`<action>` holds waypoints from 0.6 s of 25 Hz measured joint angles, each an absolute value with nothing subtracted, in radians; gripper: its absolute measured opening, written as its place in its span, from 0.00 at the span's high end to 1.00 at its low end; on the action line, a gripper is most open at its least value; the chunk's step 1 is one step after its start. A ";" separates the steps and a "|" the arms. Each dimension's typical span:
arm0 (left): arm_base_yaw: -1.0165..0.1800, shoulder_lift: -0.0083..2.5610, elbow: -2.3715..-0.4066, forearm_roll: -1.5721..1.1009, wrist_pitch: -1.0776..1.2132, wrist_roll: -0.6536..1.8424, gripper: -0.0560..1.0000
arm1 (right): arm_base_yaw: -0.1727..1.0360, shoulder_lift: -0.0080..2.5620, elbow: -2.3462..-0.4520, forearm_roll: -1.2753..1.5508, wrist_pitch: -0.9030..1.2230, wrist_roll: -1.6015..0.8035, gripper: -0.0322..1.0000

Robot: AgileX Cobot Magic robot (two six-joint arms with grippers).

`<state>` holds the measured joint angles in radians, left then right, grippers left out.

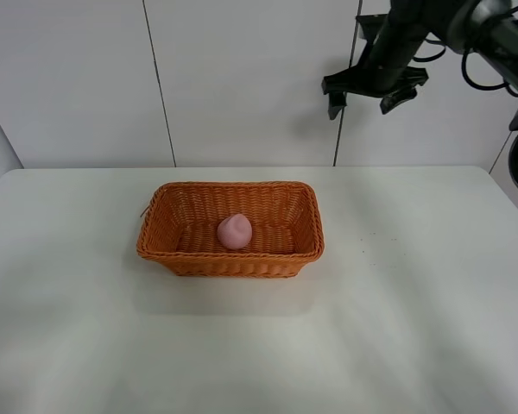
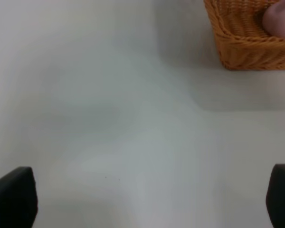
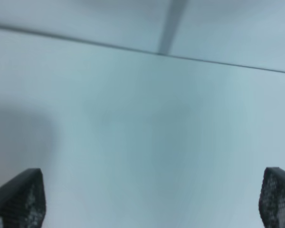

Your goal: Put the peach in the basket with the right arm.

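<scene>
- We are judging the placing itself as done: the peach [image 1: 235, 231] is lying inside the basket [image 1: 233, 186], on its woven floor, about midway along its length and slightly toward the near wall.
- The basket is sitting around the middle of the desk [image 1: 414, 328], a little left of centre and well apart from every edge.
- The right gripper [image 1: 360, 105] is hanging high beyond the desk's far edge, in front of the wall, off to the right of the basket and well apart from it. Its jaws are standing wide with nothing between them, and the right wrist view is showing only blurred desk and wall past them.
- The left gripper [image 2: 147, 199] is also spread wide and carrying nothing. It is hovering over bare desk, with one basket corner and a sliver of the peach showing in the left wrist view.
- In our judgement, at most parking the right arm [image 1: 492, 34] is remaining; the fruit is not looking in need of more handling.
- The peach is reading as nearly round, so we are not naming a clear long axis. Its tip is seeming to point upward and slightly toward the basket's far wall, though it is too small for us to be sure.
- The basket's long axis is running parallel to the desk's near edge.
</scene>
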<state>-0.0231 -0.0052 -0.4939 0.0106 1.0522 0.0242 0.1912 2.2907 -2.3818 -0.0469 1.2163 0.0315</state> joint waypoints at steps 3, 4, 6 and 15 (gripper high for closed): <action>-0.023 -0.005 -0.494 0.011 1.052 0.024 0.01 | 0.112 2.291 -2.382 -0.047 1.216 0.032 0.30; -0.023 -0.005 -0.494 0.011 1.052 0.024 0.01 | 0.089 2.292 -2.382 -0.046 1.216 0.032 0.30; -0.023 -0.005 -0.494 0.011 1.052 0.024 0.01 | 0.059 2.292 -2.382 -0.039 1.216 0.032 0.30; -0.023 -0.005 -0.494 0.011 1.052 0.024 0.01 | 0.053 2.277 -2.343 -0.012 1.215 0.024 0.30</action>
